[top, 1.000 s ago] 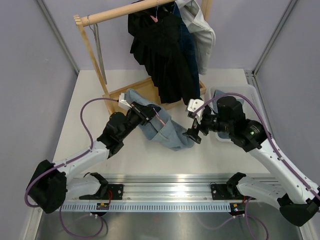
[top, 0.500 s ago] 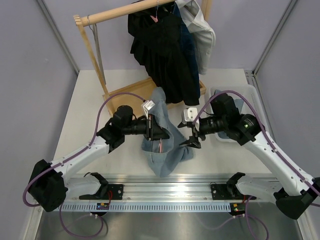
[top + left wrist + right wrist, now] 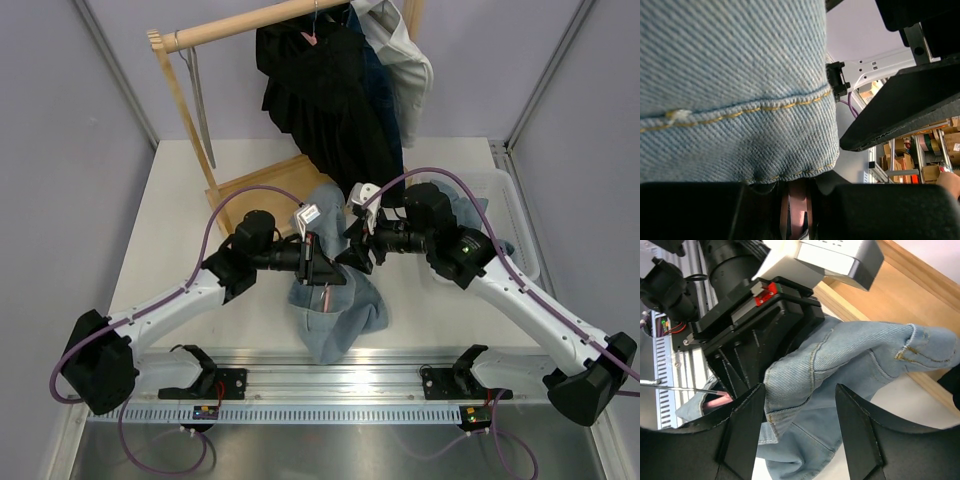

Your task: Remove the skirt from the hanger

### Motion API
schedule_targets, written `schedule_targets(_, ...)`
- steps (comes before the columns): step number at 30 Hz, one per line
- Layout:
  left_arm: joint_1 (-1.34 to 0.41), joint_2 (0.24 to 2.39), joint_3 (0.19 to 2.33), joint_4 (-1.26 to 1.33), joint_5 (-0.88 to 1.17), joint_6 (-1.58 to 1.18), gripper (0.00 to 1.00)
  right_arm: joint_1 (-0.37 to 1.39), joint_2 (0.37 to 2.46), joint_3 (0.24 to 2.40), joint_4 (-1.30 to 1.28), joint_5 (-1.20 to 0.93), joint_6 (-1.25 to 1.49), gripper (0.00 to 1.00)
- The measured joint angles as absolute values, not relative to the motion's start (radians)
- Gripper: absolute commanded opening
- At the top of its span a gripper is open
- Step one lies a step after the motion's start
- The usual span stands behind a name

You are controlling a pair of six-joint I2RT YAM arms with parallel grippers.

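Note:
The light-blue denim skirt [image 3: 338, 312] hangs from a pink hanger [image 3: 322, 296] over the table's front middle. My left gripper [image 3: 326, 270] is shut on the hanger [image 3: 797, 212], and the skirt's hem [image 3: 735, 100] fills most of the left wrist view. My right gripper [image 3: 356, 254] faces the left one from the right. It stands open with its jaws on either side of a folded waistband edge of the skirt [image 3: 805, 370]. The left finger [image 3: 746, 430] is close to the fabric and the right finger [image 3: 859, 430] stands apart. A bit of the hanger [image 3: 719, 400] shows beside the left arm.
A wooden clothes rail [image 3: 250, 22] stands at the back with dark garments [image 3: 330, 100] and a white shirt [image 3: 405, 70] hanging from it. Its wooden base frame [image 3: 262, 182] lies just behind the grippers. At the right is a white bin [image 3: 505, 215] with denim in it.
My left arm swung the skirt and hanger toward the front and slightly right. My right gripper moved left up to the skirt, and its jaws narrowed around the waistband.

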State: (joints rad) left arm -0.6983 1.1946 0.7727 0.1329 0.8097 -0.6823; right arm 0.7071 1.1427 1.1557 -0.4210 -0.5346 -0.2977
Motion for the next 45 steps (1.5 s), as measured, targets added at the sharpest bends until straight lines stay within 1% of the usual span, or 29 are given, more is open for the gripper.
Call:
schedule_targets(15,-0.698,1.202,0.779,0.152,0.802,-0.717,0.00,0.720,1.143,1.108,-0.379,-0.486,-0.245,0.67)
schedule_targets(18,-0.699,1.202,0.779,0.152,0.801,-0.720,0.00,0.720,1.143,1.098,-0.378,-0.479,-0.245,0.65)
schedule_targets(20,-0.699,1.202,0.779,0.152,0.801,-0.723,0.00,0.720,1.143,1.097,-0.378,-0.479,-0.246,0.57)
schedule_targets(21,-0.699,1.202,0.779,0.153,0.800,-0.726,0.00,0.720,1.143,1.096,-0.379,-0.479,-0.245,0.47)
schedule_targets(23,-0.699,1.202,0.779,0.156,0.799,-0.730,0.00,0.722,1.143,1.094,-0.380,-0.479,-0.246,0.36)
schedule_targets(24,-0.699,1.202,0.779,0.157,0.798,-0.731,0.00,0.722,1.143,1.094,-0.382,-0.478,-0.243,0.26)
schedule_targets(26,-0.699,1.202,0.779,0.159,0.798,-0.734,0.00,0.722,1.143,1.094,-0.382,-0.472,-0.244,0.17)
schedule_targets(27,-0.699,1.202,0.779,0.159,0.799,-0.734,0.00,0.722,1.143,1.094,-0.382,-0.463,-0.243,0.09)
schedule_targets(29,-0.699,1.202,0.779,0.159,0.799,-0.734,0.00,0.724,1.144,1.098,-0.385,-0.450,-0.244,0.02)
schedule_targets(30,-0.699,1.202,0.779,0.159,0.799,-0.734,0.00,0.725,1.145,1.105,-0.389,-0.441,-0.244,0.00)
schedule_targets(39,-0.731,1.202,0.779,0.159,0.789,-0.726,0.00,0.726,1.181,1.216,-0.411,-0.304,-0.240,0.00)
schedule_targets(45,-0.737,1.202,0.775,0.168,0.776,-0.722,0.00,0.725,1.210,1.262,-0.438,-0.253,-0.227,0.00)
